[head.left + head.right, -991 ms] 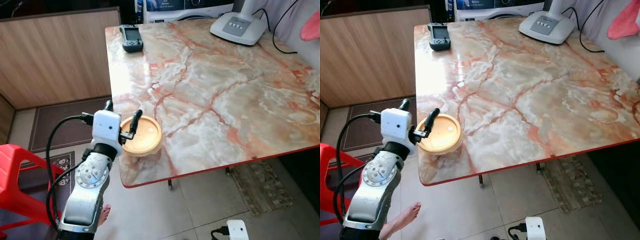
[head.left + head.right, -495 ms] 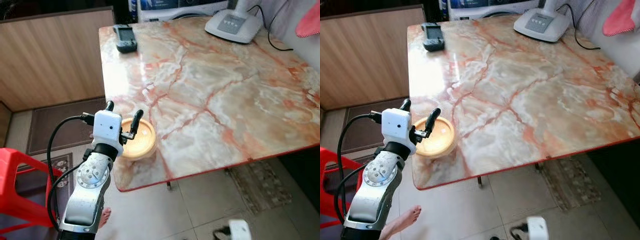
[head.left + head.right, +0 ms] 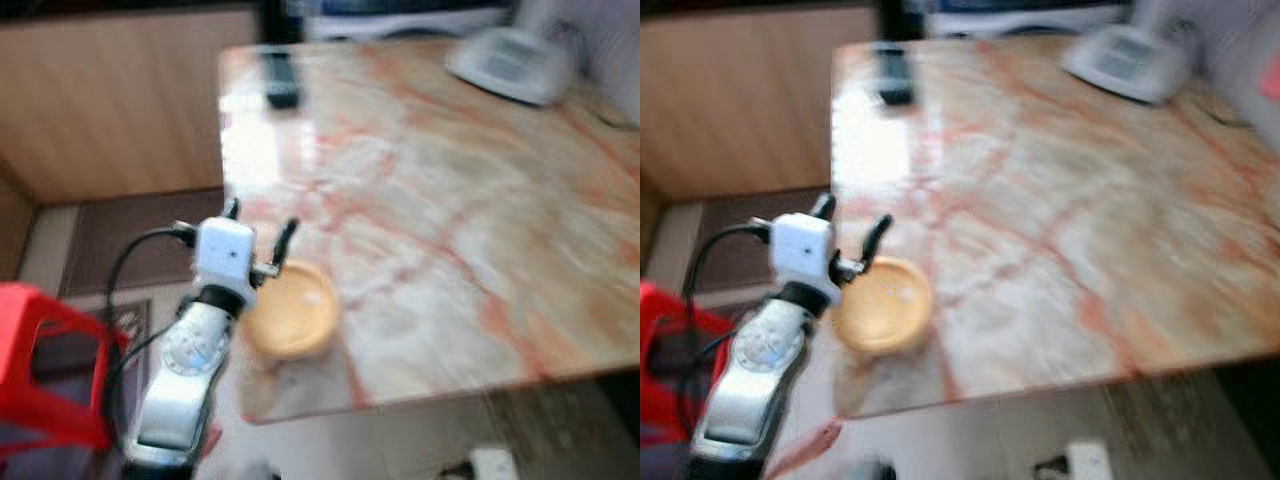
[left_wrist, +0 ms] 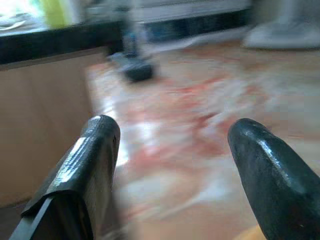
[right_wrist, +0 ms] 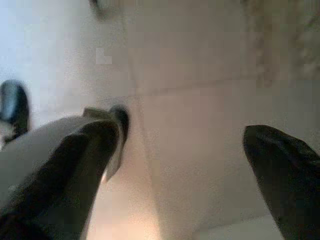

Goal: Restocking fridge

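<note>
Hovering with fingers spread and empty, left gripper (image 3: 262, 232) is sitting just beside the orange bowl (image 3: 291, 321) at the worktop (image 3: 450, 200) near corner, risking nudging it off the edge, views blurring; dark remote (image 3: 281, 80) lying far back.

Bright daylight, heavy motion blur

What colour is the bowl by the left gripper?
Yellowish-orange bowl, clearest in the left eye view, though blurred.
</note>
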You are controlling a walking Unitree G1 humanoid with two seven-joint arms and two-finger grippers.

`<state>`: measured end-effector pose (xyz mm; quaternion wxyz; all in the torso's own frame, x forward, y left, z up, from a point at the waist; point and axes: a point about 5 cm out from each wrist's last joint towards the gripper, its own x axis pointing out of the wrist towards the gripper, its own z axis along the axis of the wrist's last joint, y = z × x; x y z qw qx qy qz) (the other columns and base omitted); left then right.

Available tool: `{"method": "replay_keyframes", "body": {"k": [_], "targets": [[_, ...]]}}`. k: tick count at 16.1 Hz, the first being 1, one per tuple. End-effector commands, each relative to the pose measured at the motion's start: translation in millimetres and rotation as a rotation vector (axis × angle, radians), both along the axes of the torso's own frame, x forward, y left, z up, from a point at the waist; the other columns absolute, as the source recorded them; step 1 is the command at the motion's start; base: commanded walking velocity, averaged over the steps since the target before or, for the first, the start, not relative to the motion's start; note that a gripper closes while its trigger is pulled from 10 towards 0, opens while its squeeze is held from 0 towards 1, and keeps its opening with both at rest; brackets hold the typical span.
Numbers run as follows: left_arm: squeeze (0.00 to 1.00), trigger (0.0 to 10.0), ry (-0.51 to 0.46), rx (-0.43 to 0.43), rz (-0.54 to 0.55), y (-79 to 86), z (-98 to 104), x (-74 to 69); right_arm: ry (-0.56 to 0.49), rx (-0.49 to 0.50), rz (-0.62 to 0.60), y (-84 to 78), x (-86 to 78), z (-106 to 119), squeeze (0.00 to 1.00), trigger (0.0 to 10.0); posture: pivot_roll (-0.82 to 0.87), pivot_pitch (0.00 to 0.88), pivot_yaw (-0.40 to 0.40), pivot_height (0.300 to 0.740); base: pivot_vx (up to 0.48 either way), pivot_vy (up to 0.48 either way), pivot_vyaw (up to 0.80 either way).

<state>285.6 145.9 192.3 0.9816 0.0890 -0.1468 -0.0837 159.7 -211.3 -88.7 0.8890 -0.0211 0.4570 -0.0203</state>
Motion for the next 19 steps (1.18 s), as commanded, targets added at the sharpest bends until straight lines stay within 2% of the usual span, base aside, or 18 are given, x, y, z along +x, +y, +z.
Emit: {"method": "replay_keyframes", "body": {"k": [1,2,4,5,6,8,11,13,16,17,19], "targets": [[0.0,10.0,-0.028,-0.012,-0.025,-6.8,6,-2.0,0.032,0.025,0.001,6.0,-12.2,-6,0.0,10.0,0.16,0.185,-0.038,0.74,0.0,0.0,0.0],[0.0,10.0,-0.026,-0.032,-0.026,-7.4,7,-2.5,0.03,0.026,0.004,7.1,-10.2,-5,0.0,10.0,0.16,0.184,-0.038,0.74,0.0,0.0,0.0],[0.0,10.0,-0.002,-0.16,-0.025,-4.8,8,-6.5,0.021,0.025,0.021,22.1,0.8,-4,0.0,10.0,0.16,0.183,-0.038,0.74,0.0,0.0,0.0],[0.0,10.0,0.019,-0.275,-0.04,-1.2,10,-9.1,0.017,0.025,0.023,30.6,4.7,-3,0.0,10.0,0.16,0.184,-0.037,0.74,0.0,0.0,0.0],[0.0,10.0,0.036,-0.322,-0.057,1.4,10,-11.3,0.017,0.029,0.023,34.2,5.7,-3,0.0,10.0,0.16,0.184,-0.037,0.74,0.0,0.0,0.0],[0.0,10.0,0.053,-0.346,-0.068,5.9,8,-14.6,0.019,0.032,0.024,36.4,5.0,-4,0.0,10.0,0.17,0.181,-0.034,0.74,0.0,0.0,0.0],[0.0,10.0,0.096,-0.503,-0.103,16.4,8,-22.0,0.034,0.024,0.045,29.8,-5.2,-7,0.0,10.0,0.17,0.173,-0.023,0.74,0.0,0.0,0.0],[0.0,10.0,0.09,-0.62,-0.101,25.9,12,-23.0,0.038,0.012,0.033,14.9,-10.8,-7,0.0,10.0,0.18,0.162,-0.024,0.74,0.0,0.0,0.0],[0.0,10.0,0.158,-0.662,-0.221,34.6,5,-30.5,0.036,0.003,0.035,13.3,-6.9,-5,0.0,10.0,0.18,0.155,-0.025,0.74,0.0,0.0,0.0],[0.0,10.0,0.189,-0.686,-0.223,47.8,-3,-33.1,0.033,0.007,0.046,23.6,0.0,-5,0.0,10.0,0.18,0.152,-0.027,0.74,0.0,0.0,0.0],[0.0,10.0,0.219,-0.691,-0.193,57.0,-10,-33.0,0.033,0.011,0.058,34.5,3.9,-4,0.0,10.0,0.18,0.157,-0.031,0.74,0.0,0.0,0.0]]}}
